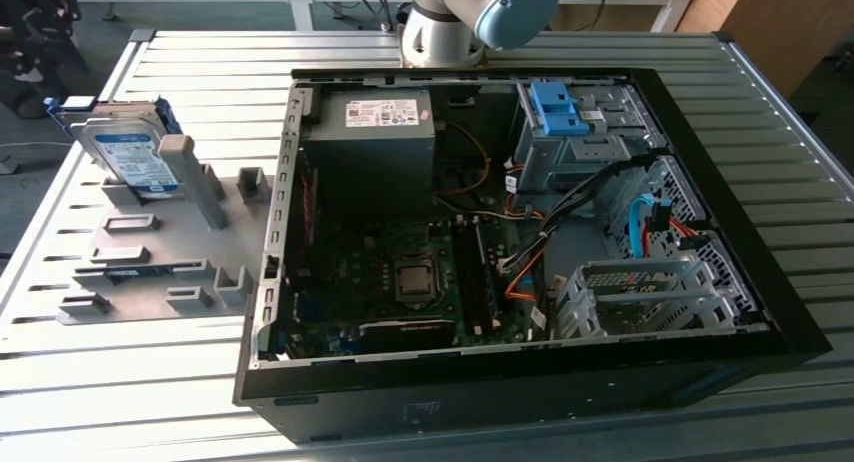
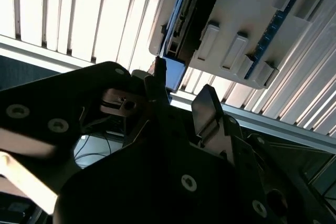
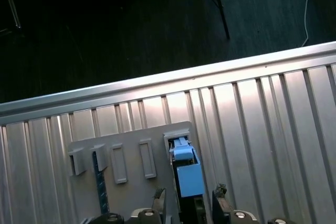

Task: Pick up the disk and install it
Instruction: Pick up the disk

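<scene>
We've got the slatted table [image 1: 160, 382], the open computer case [image 1: 534, 402] on it, and the grey rack [image 1: 174, 272] at the exterior view's left. The disk [image 1: 131, 154] stands upright in that rack, not yet lifted. In the first wrist view our gripper [image 3: 189, 196] lines up over it, fingers apart and empty. Pick-up and install both remain.

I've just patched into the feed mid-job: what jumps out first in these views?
The big open computer case in the middle of the exterior view, its boards and cables laid bare, grabs the eye first. On the exterior view's left, the disk stands on edge in a slotted grey fixture plate. In the first wrist view the open gripper is lined up with that disk, apart from it.
</scene>
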Controlling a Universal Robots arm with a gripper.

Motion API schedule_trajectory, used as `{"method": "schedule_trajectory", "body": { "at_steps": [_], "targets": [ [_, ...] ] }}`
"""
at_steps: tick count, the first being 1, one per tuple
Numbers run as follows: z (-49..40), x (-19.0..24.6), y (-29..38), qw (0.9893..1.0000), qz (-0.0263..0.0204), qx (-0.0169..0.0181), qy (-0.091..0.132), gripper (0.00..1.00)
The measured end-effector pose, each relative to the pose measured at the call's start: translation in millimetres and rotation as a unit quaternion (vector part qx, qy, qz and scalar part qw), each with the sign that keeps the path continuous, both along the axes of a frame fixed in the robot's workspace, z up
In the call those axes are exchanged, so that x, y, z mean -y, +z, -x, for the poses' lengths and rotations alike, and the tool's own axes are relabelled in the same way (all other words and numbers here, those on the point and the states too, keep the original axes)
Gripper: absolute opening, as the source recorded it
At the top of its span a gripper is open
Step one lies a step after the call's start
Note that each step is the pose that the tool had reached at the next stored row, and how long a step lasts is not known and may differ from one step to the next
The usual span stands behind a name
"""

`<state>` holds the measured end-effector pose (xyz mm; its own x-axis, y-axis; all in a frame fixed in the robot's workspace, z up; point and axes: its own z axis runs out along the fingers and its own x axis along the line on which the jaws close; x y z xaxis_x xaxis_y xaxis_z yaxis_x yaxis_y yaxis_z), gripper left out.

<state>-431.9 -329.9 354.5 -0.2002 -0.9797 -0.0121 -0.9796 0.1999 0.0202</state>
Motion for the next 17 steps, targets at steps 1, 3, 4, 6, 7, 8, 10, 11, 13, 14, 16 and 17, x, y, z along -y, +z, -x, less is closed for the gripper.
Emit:
{"method": "schedule_trajectory", "body": {
  "at_steps": [1, 3, 4, 6, 7, 8, 10, 11, 13, 14, 16, 17],
  "targets": [
    [1.5, -0.1, -1.2, 1.0000, 0.0001, 0.0004, 0.000, 0.47],
    [3.5, 0.0, -4.3, 1.0000, 0.0000, 0.0019, 0.001, 0.47],
    [4.0, 0.0, -5.8, 1.0000, 0.0000, 0.0022, 0.004, 0.47],
    [4.5, 0.0, -8.3, 1.0000, -0.0001, 0.0028, 0.009, 0.47],
    [4.6, 0.0, -9.4, 0.9999, -0.0006, 0.0029, 0.011, 0.47],
    [4.7, -0.1, -10.4, 0.9999, -0.0015, 0.0030, 0.014, 0.47],
    [4.9, -0.1, -11.3, 0.9998, -0.0027, 0.0029, 0.019, 0.47],
    [4.8, -0.1, -11.3, 0.9998, -0.0027, 0.0029, 0.020, 0.47],
    [4.8, 0.0, -11.4, 0.9998, -0.0027, 0.0029, 0.021, 0.47],
    [4.8, 0.0, -11.5, 0.9998, -0.0027, 0.0029, 0.021, 0.47],
    [4.8, 0.0, -11.5, 0.9998, -0.0027, 0.0030, 0.021, 0.47],
    [4.8, 0.0, -11.5, 0.9998, -0.0027, 0.0030, 0.021, 0.47]
  ]
}}
